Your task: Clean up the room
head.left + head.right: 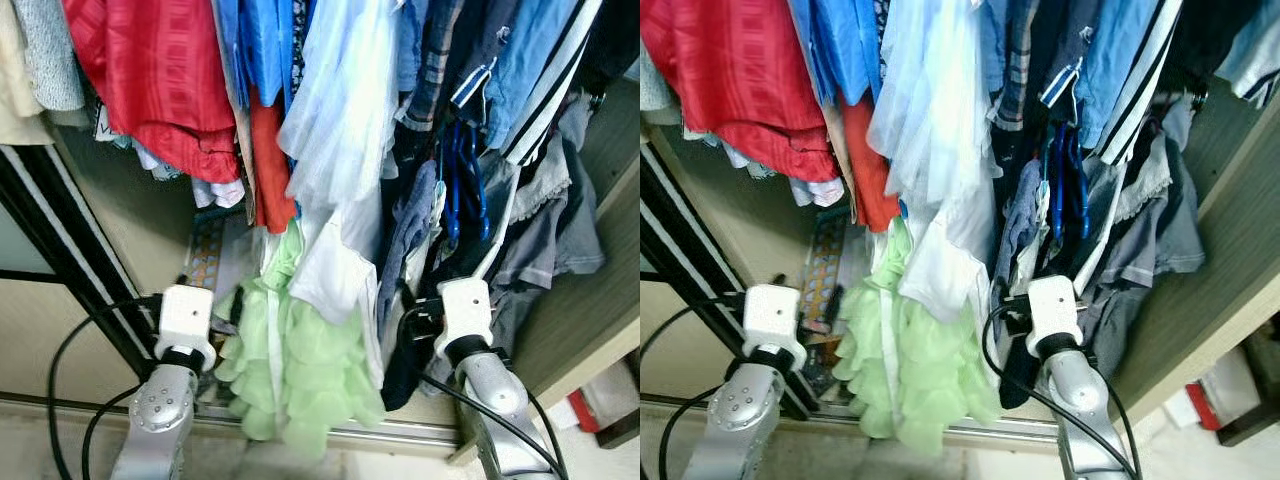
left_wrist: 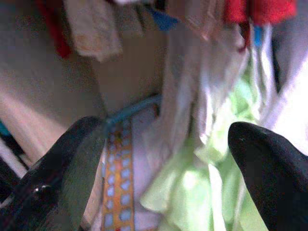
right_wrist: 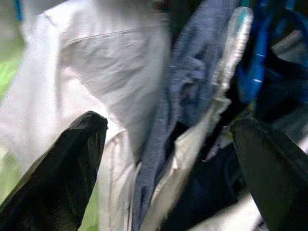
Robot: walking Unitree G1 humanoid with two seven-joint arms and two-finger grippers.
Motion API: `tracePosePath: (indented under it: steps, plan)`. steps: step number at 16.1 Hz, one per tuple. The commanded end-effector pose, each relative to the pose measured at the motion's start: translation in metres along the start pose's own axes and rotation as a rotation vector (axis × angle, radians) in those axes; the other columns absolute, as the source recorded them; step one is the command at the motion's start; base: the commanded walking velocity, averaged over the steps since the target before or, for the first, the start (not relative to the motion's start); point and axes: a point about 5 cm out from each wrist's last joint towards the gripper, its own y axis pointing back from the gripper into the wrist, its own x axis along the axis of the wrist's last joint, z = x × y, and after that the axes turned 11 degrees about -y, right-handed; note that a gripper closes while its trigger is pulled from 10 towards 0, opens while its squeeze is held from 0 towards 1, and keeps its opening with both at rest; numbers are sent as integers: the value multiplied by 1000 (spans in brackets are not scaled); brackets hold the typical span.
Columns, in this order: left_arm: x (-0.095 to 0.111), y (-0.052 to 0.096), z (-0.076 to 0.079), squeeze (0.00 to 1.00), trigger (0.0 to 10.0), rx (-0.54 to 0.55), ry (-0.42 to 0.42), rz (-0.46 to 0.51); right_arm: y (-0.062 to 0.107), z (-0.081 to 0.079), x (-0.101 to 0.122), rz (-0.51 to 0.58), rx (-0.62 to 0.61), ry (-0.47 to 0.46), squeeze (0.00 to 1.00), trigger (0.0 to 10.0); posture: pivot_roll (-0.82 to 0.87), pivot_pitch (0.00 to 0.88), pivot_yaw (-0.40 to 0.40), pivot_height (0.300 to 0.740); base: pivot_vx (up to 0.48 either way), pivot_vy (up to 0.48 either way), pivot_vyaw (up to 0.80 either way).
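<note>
— What fills the open wardrobe (image 1: 600, 300)?

— A crowded rail of hanging clothes: a red striped woven shirt (image 1: 160, 80) at the robot's left, bright blue garments (image 1: 262, 45) beside it, a pale blue sheer dress (image 1: 345, 110) in the middle, and dark plaid and grey-blue shirts (image 1: 540, 220) at the right. Below the pale dress hangs a white cotton shirt (image 1: 335, 275), and lower still a light green ruffled dress (image 1: 295, 365) reaching down to the silver sliding-door track (image 1: 400, 432).

— And the arms?

— Both are raised toward the clothes. The left gripper (image 2: 166, 173) sits low at the left, just beside the green ruffles, its black fingers (image 2: 72, 168) spread wide with nothing between them. Past them stands a flat patterned board with a blue edge (image 2: 120, 163), leaning against the wardrobe's inner wall.

— The right one?

— The right gripper (image 3: 168, 173) points into the dark garments near the white shirt, fingers (image 3: 62, 168) likewise wide apart and empty. A grey-blue knit cloth (image 3: 192, 91) and blue plastic hangers (image 1: 462, 185) hang just ahead of it.
</note>
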Motion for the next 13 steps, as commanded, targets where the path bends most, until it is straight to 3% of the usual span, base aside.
tracePosePath:
  steps: [1, 5, 8, 9, 13]
  plan:
    - [-2, 2, -2, 0, 10000, 13, -21, -8, -3, -2, 4, -14, 20, 17, 0, 10000, -25, 0, -57, 740, 0, 0, 0]
    - [-17, 14, -4, 0, 10000, 36, -2, -108, -2, -7, -5, -53, 20, 32, 0, 10000, 15, 0, -55, 740, 0, 0, 0]
    - [-21, 26, 4, 0, 10000, 34, 22, -153, -2, -12, -5, -51, 34, 27, 0, 10000, 30, 0, -56, 740, 0, 0, 800]
    - [-20, 29, 11, 0, 10000, 1, 70, -136, -3, -14, -5, -51, 46, 36, 0, 10000, 35, 0, -63, 740, 0, 0, 800]
    - [-18, 27, 3, 0, 10000, 37, 69, -127, -10, -13, 2, -25, 57, 60, 0, 10000, 34, 0, -69, 740, 0, 0, 800]
